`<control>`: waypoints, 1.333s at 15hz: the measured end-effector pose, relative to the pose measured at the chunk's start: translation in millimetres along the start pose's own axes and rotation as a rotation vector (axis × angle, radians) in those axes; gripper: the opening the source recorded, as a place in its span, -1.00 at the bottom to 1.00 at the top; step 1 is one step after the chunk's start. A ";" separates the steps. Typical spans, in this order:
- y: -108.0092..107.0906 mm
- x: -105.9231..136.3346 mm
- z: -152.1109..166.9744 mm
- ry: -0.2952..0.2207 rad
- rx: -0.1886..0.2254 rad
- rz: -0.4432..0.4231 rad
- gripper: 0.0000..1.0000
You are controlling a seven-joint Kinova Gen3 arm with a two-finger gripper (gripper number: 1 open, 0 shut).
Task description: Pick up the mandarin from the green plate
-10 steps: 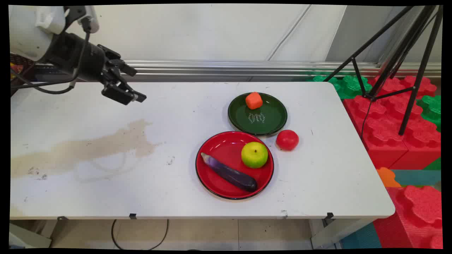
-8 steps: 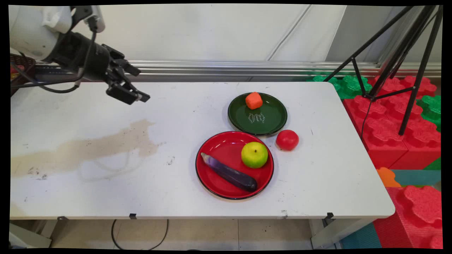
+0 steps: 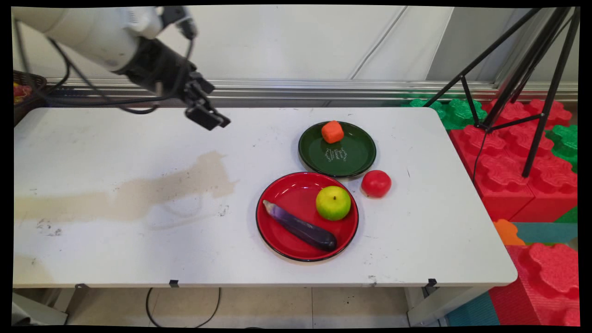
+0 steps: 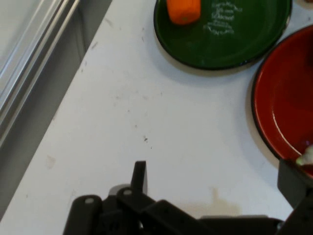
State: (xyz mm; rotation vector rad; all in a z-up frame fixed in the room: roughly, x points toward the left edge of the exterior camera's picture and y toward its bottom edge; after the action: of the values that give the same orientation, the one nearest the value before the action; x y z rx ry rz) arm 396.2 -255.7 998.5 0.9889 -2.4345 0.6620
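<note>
My gripper [image 3: 212, 119] hangs above the table's far side, left of the plates, open and holding nothing. In the hand view its fingers [image 4: 139, 175] stand wide apart over bare table, and the gripper [image 4: 215, 182] points toward the plates. Nearest to it is a green plate [image 3: 356, 159] carrying an orange cube [image 3: 332, 132]. A red plate [image 3: 286, 194] holds a green apple [image 3: 333, 202] and a purple eggplant [image 3: 300, 226]. A red tomato [image 3: 376, 183] lies on the table to the right of the plates. The hand view shows the green plate [image 4: 195, 58], the orange cube [image 4: 183, 10] and part of the red plate [image 4: 279, 107].
A brownish stain [image 3: 138, 192] crosses the white table [image 3: 439, 231] on the left. A black tripod [image 3: 522, 69] and red and green foam blocks [image 3: 508, 162] stand beyond the table's right edge. A metal rail [image 3: 300, 88] runs along the wall behind.
The arm has swung to the right along the table's far side, bringing the gripper closer to the plates. The fruit and plates have not moved.
</note>
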 end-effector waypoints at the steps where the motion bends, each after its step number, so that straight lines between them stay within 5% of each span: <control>1: 2.2 9.7 7.0 -0.010 0.008 0.004 1.00; 8: 14.0 67.0 64.0 -0.083 0.050 0.025 1.00; 20: 18.8 121.9 186.9 -0.135 0.052 0.047 1.00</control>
State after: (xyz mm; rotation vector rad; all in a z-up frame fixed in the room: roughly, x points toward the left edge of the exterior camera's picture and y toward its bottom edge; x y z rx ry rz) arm 264.2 -414.5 911.6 1.0307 -2.5767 0.6984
